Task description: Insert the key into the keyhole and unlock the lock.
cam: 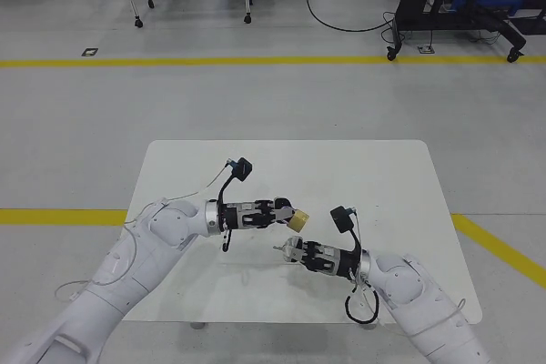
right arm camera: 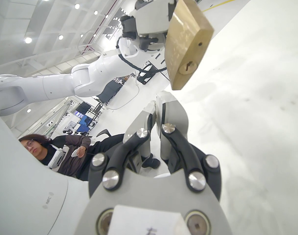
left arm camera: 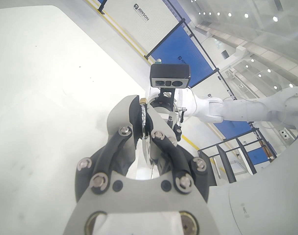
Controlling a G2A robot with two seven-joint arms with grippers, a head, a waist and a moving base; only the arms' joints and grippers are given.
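In the top view the left gripper (cam: 287,217) is clamping the brass lock (cam: 298,219) and holding it in the air above the white table (cam: 382,173). The right gripper (cam: 287,247) is sitting just beside and slightly nearer the robot, fingers pressed together on a thin sliver that I take to be the key (cam: 276,246). Key and lock are apart, so I judge the robot is working on the alignment step, with insertion not yet begun. In the left wrist view the pads are squeezing a silvery band, likely the shackle (left arm camera: 143,118), with a glint of brass showing at the fingertips and the lock body hiding beyond them. In the right wrist view the lock is hanging close ahead of the closed fingertips, tilted, with its bottom face turning toward the camera. The keyhole (right arm camera: 188,67) is showing there as a dark slot in a round cylinder, with a small rivet hole near it. The brass is looking smooth and shiny, with crisp, bevelled edges. The next move is calling for the key tip to come into line with that slot, blade matching its angle, then a straight push and a twist while the other arm is bracing the lock.
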